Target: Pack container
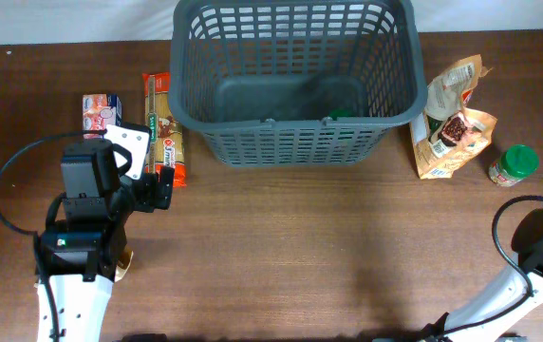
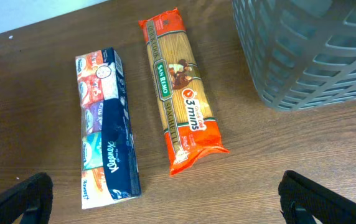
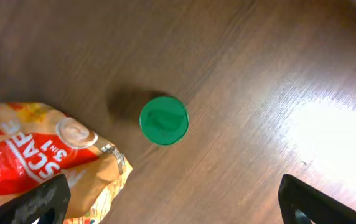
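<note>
Overhead: dark wood-grain table [image 1: 309,247], white backdrop [image 1: 63,19] beyond; container [image 1: 295,142] at rear centre. Left gripper [image 2: 172,202], right gripper [image 3: 181,202] both spread apart.

Dark grey lattice basket [image 1: 295,142], orange spaghetti pack [image 2: 181,87], green-lidded jar [image 3: 163,120], brown woodgrain table [image 1: 300,247]

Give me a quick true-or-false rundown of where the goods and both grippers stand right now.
1. The spaghetti pack lies on the table, outside the basket. True.
2. The left gripper is shut on the tissue pack. False: it is open and empty, above both packs.
3. The green-lidded jar stands upright beside the coffee bag. True.
4. The tissue pack lies between the spaghetti pack and the basket. False: the spaghetti pack is the one in between.
5. The right gripper holds the jar. False: it is open and empty.
</note>
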